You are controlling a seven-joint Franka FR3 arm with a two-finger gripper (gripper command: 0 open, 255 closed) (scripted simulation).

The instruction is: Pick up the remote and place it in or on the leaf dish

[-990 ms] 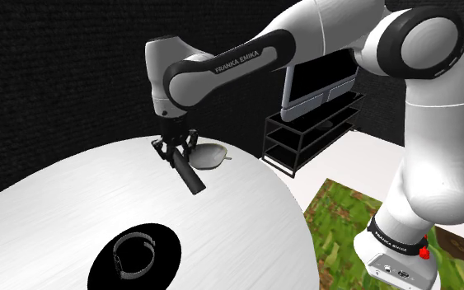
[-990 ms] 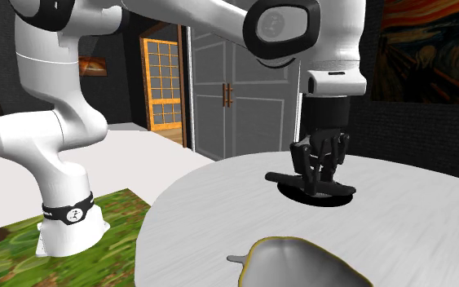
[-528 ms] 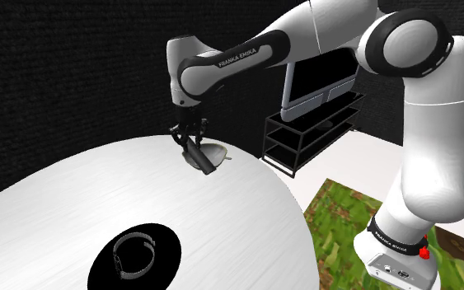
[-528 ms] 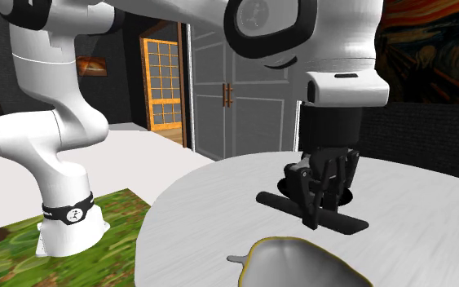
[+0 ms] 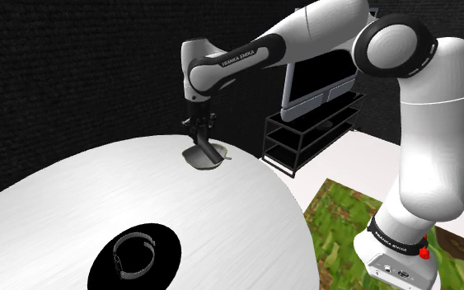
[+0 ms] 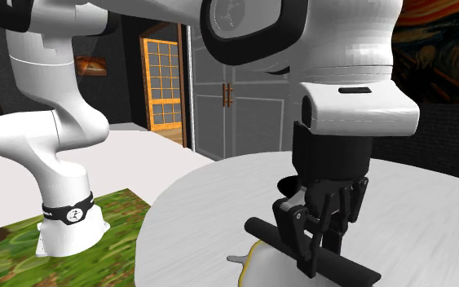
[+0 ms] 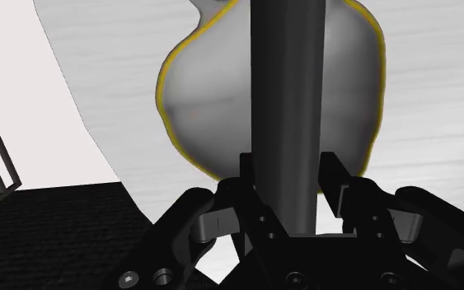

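Remote [image 7: 286, 107] pinched over leaf dish [image 7: 190, 115]

Black fingers [image 7: 334, 177] clasp the remote between them, one on each long side, close to its near end. The remote is a long, plain black bar, and in the wrist view it runs straight out from the fingers across the middle of the dish. The leaf dish is grey with a thin yellow rim and rests on the white round desk [image 7: 436, 123], close to the desk's curved edge.

In the second exterior view the remote [image 6: 351, 267] lies crosswise under the fingers [image 6: 301, 236], directly above the dish [image 6: 262, 261] at the lower edge. Whether the remote touches the dish cannot be told.

In the shoulder view the arm reaches over the far side of the desk [image 5: 139, 189], and the remote [image 5: 202, 152] hangs tilted with its lower end at the dish [image 5: 217, 156]. A black disc [image 5: 135, 251] bearing a ring-shaped band sits well apart, near the desk's front. Beyond the desk stand a screen [image 5: 321, 82] on a black rack [image 5: 304, 136], with a green rug [image 5: 345, 222] by the arm's stand.
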